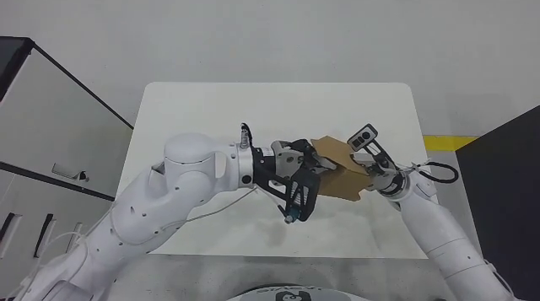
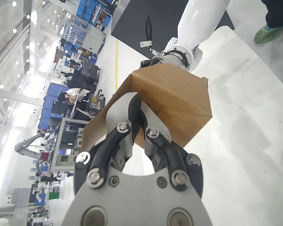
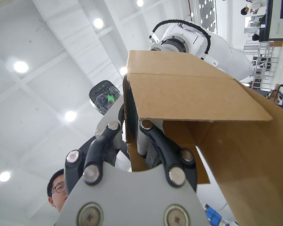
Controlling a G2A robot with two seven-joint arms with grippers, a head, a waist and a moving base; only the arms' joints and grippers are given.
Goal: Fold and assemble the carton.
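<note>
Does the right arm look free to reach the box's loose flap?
Probably not: the right pincer is shut on an edge of the box, and the left pincer grips another edge, so it must let go first.

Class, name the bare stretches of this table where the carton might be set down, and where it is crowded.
Free: the far half of the table, beyond both arms, and a strip at the near edge between the arms. Crowded: right of centre, where the left gripper and right gripper grip the carton.
</note>
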